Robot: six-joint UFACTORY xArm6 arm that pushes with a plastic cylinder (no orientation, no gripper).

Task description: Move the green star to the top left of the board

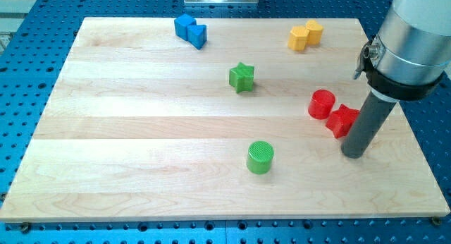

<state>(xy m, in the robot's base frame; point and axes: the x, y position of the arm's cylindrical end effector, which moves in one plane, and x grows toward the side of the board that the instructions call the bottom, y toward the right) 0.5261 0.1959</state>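
The green star (242, 77) lies on the wooden board (141, 131), above the middle, a little toward the view's top. My tip (354, 154) rests on the board at the view's right, just right of and below the red star-like block (342, 120). The tip is far to the right of and below the green star, not touching it.
A red cylinder (321, 104) sits left of the red star-like block. A green cylinder (260, 157) lies below the middle. A blue block (191, 29) is at the top, left of centre. A yellow block (306, 34) is at the top right.
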